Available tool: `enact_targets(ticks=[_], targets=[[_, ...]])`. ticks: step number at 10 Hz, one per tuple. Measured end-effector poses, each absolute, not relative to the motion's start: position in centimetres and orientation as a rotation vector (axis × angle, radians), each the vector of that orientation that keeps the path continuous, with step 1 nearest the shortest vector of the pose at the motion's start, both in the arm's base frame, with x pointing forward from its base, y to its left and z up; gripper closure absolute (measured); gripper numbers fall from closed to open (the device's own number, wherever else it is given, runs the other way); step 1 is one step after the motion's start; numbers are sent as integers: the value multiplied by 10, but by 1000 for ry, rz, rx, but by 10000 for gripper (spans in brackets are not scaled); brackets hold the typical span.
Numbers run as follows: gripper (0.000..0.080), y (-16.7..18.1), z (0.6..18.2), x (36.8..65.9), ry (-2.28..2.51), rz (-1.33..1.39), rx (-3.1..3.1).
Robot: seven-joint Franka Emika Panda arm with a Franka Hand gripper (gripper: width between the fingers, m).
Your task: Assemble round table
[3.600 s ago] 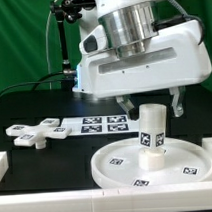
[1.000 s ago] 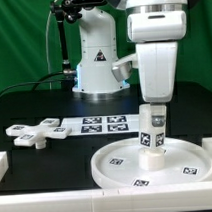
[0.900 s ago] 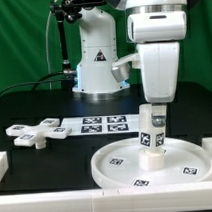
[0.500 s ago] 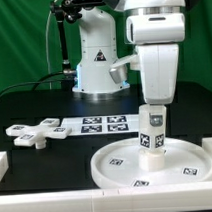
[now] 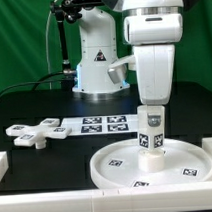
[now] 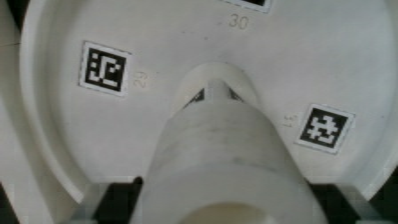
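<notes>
The round disc (image 5: 186,161) lies flat at the front of the exterior view's right, tags on its face. The short cylindrical leg (image 5: 149,137) stands upright on its central hub. My gripper (image 5: 150,114) comes straight down over the leg, with a finger on each side of the leg's top, shut on it. In the wrist view the leg (image 6: 222,160) fills the middle, the black pads (image 6: 121,200) press its sides, and the disc (image 6: 107,120) lies below with two tags. The cross-shaped foot (image 5: 33,131) lies on the black table at the exterior view's left.
The marker board (image 5: 103,123) lies behind the disc, between it and the foot. Plain white bars stand along the front edge (image 5: 98,204), at the left (image 5: 0,164) and at the right (image 5: 210,144). The robot base (image 5: 96,64) stands at the back.
Since 3.6 s ago the wrist has turned about the leg, from broadside to narrow. Over the last second the hand has edged slightly left; the leg stays upright on the hub.
</notes>
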State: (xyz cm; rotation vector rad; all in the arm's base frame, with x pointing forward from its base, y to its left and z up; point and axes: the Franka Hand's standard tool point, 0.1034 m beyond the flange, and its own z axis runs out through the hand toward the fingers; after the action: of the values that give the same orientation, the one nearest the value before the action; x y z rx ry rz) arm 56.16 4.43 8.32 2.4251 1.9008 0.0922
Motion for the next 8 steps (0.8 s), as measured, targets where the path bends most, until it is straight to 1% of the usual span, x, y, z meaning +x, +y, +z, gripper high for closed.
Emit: enact_targets(ticks=[3, 6, 8], targets=[[390, 44, 83, 562, 1624, 102, 2627], [390, 41, 82, 561, 987, 147, 2985], [390, 41, 82, 562, 583, 191, 3111]])
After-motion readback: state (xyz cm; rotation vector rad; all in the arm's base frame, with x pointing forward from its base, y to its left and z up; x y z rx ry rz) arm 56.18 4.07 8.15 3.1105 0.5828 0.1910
